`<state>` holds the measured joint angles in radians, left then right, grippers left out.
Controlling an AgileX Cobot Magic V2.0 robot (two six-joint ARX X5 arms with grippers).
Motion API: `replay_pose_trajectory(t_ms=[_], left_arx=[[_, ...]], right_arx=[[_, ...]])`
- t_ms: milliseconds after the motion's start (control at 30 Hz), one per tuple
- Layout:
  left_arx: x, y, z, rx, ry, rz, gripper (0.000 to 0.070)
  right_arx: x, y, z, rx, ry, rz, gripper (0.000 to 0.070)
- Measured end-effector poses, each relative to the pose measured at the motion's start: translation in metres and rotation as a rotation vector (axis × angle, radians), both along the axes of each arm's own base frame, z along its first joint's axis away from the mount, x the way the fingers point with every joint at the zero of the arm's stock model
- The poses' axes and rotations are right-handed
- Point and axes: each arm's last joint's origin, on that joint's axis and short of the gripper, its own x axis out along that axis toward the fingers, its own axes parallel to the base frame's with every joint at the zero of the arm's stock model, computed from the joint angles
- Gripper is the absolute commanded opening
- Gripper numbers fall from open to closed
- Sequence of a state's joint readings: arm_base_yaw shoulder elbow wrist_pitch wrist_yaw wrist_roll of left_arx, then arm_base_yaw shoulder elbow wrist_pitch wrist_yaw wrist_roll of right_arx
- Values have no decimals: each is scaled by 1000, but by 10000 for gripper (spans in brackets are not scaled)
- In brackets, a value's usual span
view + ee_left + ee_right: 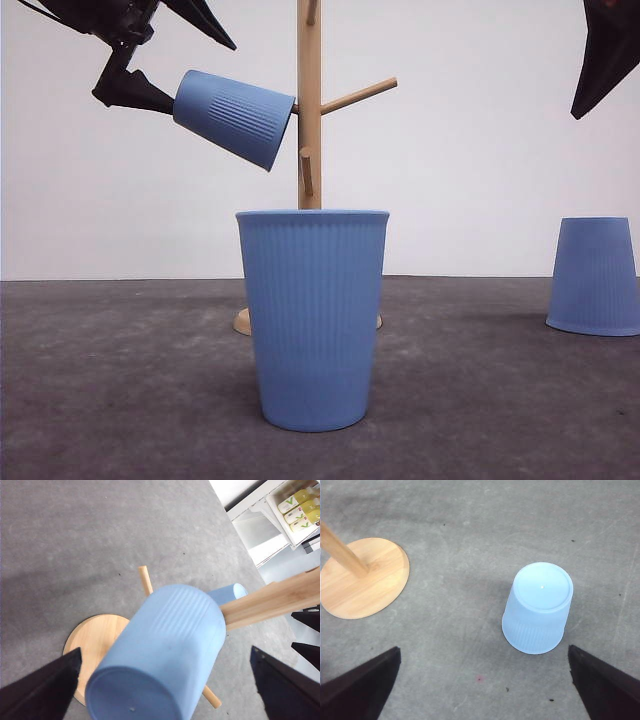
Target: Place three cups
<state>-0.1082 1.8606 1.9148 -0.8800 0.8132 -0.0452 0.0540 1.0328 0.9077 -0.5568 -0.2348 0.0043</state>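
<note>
One light-blue ribbed cup [235, 115] hangs tilted on a peg of the wooden rack [309, 150], mouth toward the post. My left gripper [203, 77] is open around its base. In the left wrist view the fingers [42, 690] stand wide on either side of this cup [160, 660], and part of another cup [227, 592] peeks out behind it. A second cup [312, 315] stands upright in front of the rack. The third cup [594, 275] sits upside down at the right. My right gripper [484, 649] hovers open above this inverted cup [538, 607], high at the upper right [600, 60].
The rack has a round wooden base [362, 577] on the grey table [120, 380], and more pegs [358, 95] stick out from its post. A white shelf with bottles [300, 510] stands beyond the table's edge.
</note>
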Motion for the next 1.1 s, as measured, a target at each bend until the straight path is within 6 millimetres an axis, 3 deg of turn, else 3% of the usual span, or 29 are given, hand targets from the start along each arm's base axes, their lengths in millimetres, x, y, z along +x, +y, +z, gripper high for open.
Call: replay_pose_trajectory(t_ms=[333,533,900,1000,1100], left_arx=[[-7,13,1,118,59,68,689],[-32,21,44,285,37,98,687],[-101,34,100,531,-75,280,677],[-114,36,109,540,-105,307,677],[-119,37,106,569,-87,333,669]], right_arx=[[0,0,0,-1,0,1,700],[7,0,-5,-19,13,-8,700],[49,0,-31,-50,20,-38,700],[60,0,-44,-50,49,-36,700],[70,1,-53,-51,54,-37,700]])
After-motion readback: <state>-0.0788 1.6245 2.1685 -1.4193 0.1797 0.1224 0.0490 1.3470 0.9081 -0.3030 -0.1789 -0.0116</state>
